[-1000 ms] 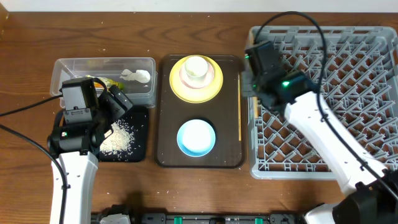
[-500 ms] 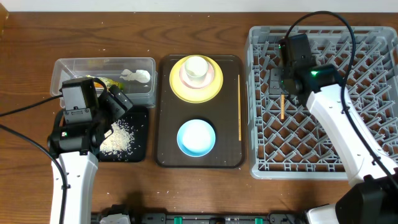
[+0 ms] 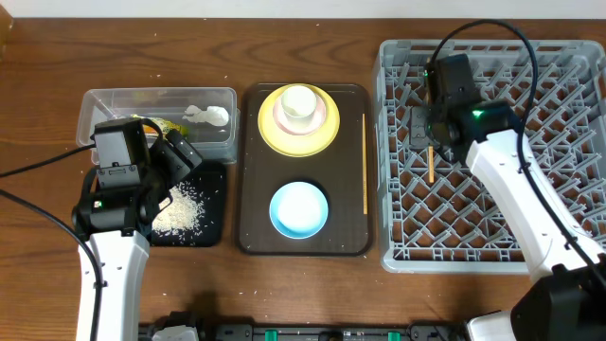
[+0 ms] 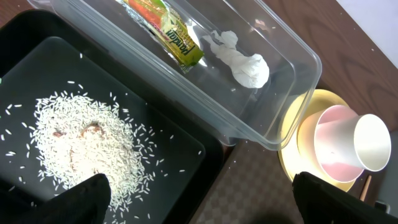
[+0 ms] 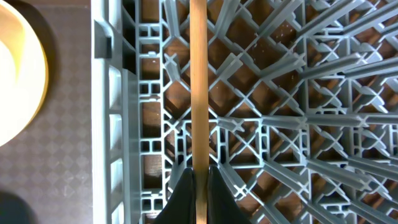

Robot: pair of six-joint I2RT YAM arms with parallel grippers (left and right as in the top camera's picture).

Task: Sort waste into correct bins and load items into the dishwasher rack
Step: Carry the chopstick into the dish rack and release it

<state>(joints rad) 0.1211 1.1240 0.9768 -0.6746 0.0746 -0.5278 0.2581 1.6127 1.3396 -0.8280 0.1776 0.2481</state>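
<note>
Right tool [image 5: 199, 180], clenched on chopstick [image 5: 198, 93], now over dishwasher rack [image 3: 386, 218], off serving tray [image 3: 248, 189]; second chopstick [image 3: 365, 161] awaits. Left tool [image 4: 205, 199] released, idle.

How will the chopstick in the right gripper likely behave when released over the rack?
Probably stiff and light: the chopstick juts straight from the right gripper. Thin and smooth, it may pivot in the pinch or fall through the open grid of the dishwasher rack.
</note>
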